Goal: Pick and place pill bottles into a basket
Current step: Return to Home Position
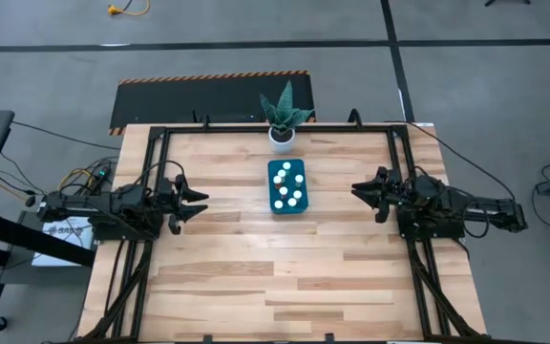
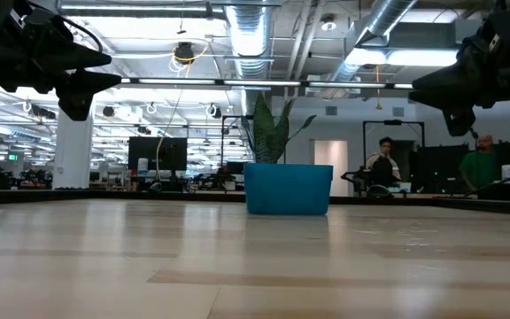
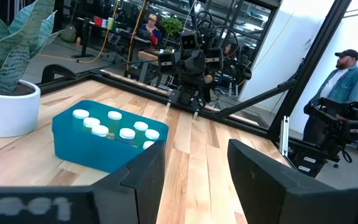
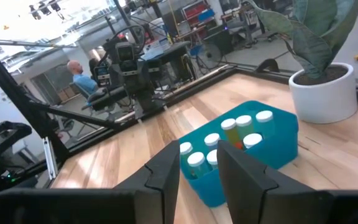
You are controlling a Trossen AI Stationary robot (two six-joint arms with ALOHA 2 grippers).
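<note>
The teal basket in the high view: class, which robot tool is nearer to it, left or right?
Right. The right tool hangs to the right of the basket, across a smaller gap; the left tool hangs farther off, on its left.

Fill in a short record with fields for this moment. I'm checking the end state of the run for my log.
Pill bottles: about seven, white-capped, all standing inside the basket
Basket: teal, mid-table, near the plant pot, not touching it
Bottles outside basket: none seen on the table
Left gripper: open, empty, raised at the table's left side
Right gripper: mostly closed, empty, raised at the table's right side
</note>
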